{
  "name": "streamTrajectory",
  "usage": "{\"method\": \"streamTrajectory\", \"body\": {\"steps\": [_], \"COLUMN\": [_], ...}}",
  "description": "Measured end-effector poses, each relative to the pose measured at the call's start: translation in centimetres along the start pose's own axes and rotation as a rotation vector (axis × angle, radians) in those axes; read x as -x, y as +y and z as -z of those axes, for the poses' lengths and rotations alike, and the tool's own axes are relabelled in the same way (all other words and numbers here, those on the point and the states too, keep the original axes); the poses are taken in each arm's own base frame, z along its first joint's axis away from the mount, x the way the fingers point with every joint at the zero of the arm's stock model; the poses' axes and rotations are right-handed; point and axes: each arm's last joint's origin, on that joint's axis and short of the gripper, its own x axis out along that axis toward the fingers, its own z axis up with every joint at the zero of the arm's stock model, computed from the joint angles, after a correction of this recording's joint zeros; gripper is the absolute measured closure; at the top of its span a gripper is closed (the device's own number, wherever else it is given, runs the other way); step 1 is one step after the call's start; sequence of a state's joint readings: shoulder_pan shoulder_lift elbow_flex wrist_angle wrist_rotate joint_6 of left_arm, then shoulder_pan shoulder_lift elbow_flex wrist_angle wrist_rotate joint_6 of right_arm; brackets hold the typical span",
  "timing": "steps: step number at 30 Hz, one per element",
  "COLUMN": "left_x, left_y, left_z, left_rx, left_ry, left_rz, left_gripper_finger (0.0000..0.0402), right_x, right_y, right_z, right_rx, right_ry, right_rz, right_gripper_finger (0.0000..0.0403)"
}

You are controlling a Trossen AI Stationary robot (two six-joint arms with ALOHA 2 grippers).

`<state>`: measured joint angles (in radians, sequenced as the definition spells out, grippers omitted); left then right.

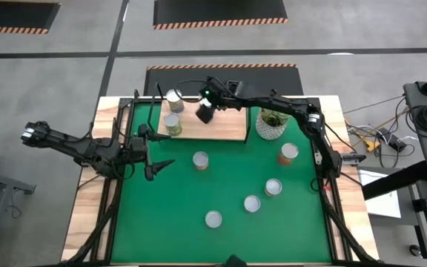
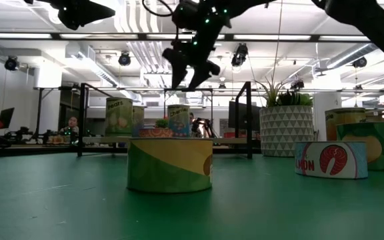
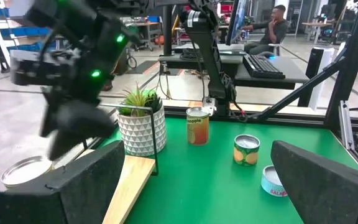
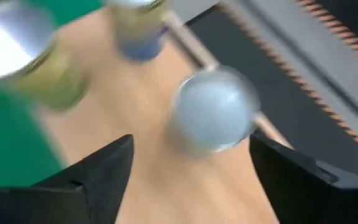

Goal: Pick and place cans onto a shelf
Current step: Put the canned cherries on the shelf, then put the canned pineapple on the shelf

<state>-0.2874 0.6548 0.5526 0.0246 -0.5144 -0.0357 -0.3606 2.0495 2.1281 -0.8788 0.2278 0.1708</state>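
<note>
Eight cans in total by my count from the high view: three up on the shelf [image 1: 224, 130] and five down on the green mat [image 1: 221, 189]. Going left to right: the left gripper [image 1: 161, 166] sits high over the mat's left side, fingers spread apart and holding nothing. On the wooden shelf, one can [image 1: 174, 97] stands near the back left corner and another can [image 1: 172, 124] with a green label just in front of it. The right gripper [image 1: 205, 113] hangs over the shelf just right of those two; in its wrist view the fingers [image 4: 98, 168] are spread wide with nothing between them, and a silver-topped can [image 4: 213, 115] sits on the wood below. Right of the shelf is the white potted plant [image 1: 271, 122]. On the mat: a can [image 1: 201, 159] near the shelf's front edge, an orange can [image 1: 288, 153] beside the plant, then three more, [image 1: 273, 187], [image 1: 252, 203] and [image 1: 213, 219], trailing toward the front.
</note>
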Motion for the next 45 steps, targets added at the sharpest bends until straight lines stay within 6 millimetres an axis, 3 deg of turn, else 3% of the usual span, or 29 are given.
{"method": "streamTrajectory", "body": {"steps": [4, 12, 18, 33, 45], "left_x": [0.0, 0.0, -0.1, -0.1, -0.1], "left_y": [0.0, 0.0, 0.0, -0.1, -0.1], "left_z": [0.0, 0.0, 0.1, 0.1, 0.1], "left_rx": [0.0, -0.001, -0.005, -0.006, -0.005], "left_ry": [0.001, 0.002, 0.009, 0.011, 0.008], "left_rz": [0.0, 0.0, 0.0, -0.001, 0.0], "left_gripper_finger": [0.0015, 0.0015, 0.0015, 0.0015, 0.0015], "right_x": [0.2, -3.2, -5.4, -6.5, -6.1], "right_y": [-0.1, -0.8, -1.9, -1.7, -1.4], "right_z": [1.1, 2.3, 2.6, 1.0, 1.2], "right_rx": [0.096, 0.158, 0.144, 0.079, 0.095], "right_ry": [0.114, 0.194, 0.209, 0.034, 0.051], "right_rz": [-0.032, 0.047, 0.112, 0.042, 0.039], "right_gripper_finger": [0.0166, 0.0314, 0.0387, 0.0394, 0.0394]}}
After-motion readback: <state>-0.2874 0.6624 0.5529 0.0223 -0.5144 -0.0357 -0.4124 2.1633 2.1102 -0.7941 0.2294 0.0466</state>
